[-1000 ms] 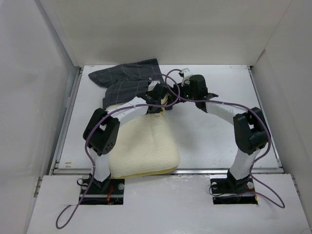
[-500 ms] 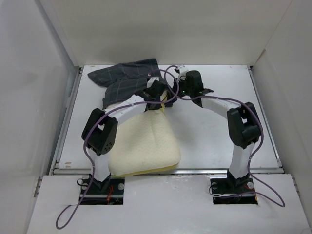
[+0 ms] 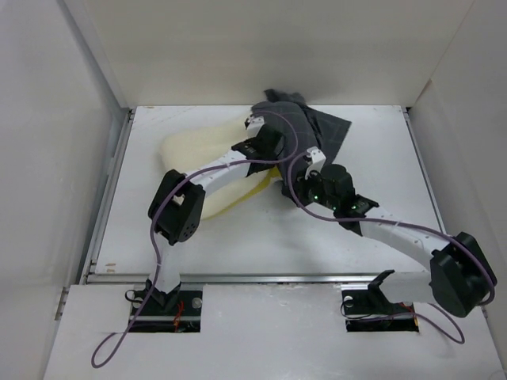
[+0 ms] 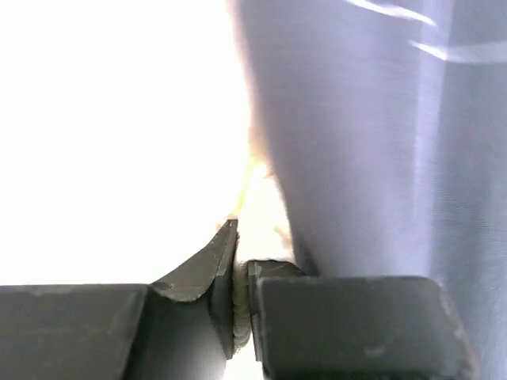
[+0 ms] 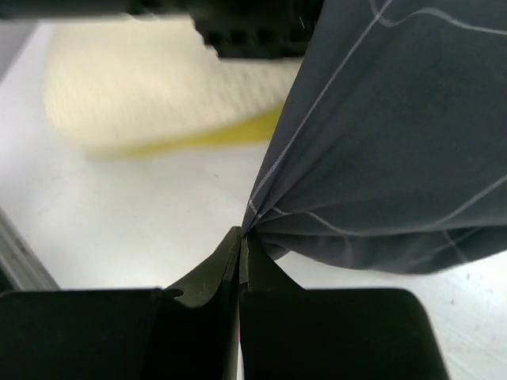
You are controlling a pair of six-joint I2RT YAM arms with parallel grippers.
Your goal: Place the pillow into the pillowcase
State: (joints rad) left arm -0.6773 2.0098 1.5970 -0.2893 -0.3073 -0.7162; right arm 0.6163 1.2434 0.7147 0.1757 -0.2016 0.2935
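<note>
The cream-yellow pillow [image 3: 196, 152] lies at the back left of the table, its near end tilted toward the centre. My left gripper [image 3: 260, 133] is shut on a fold of the pillow [image 4: 261, 210] at its right edge, and the fabric shows between the jaws [image 4: 242, 257]. The dark checked pillowcase [image 3: 313, 123] hangs bunched at the back centre, right beside that grip. My right gripper [image 3: 305, 168] is shut on a gathered edge of the pillowcase [image 5: 396, 142], pinched at its tips [image 5: 242, 233]. In the right wrist view the pillow [image 5: 150, 87] lies blurred behind.
White enclosure walls [image 3: 87, 95] stand on the left, back and right of the white table [image 3: 356, 150]. A metal rail [image 3: 269, 277] runs along the near edge. Purple cables [image 3: 289, 150] loop between the two wrists. The right arm [image 3: 412, 241] lies low across the near right.
The pillow has swung from the near left to the back left. The pillowcase went from back left to back centre. My right gripper shut on it and drew back toward the near side.
</note>
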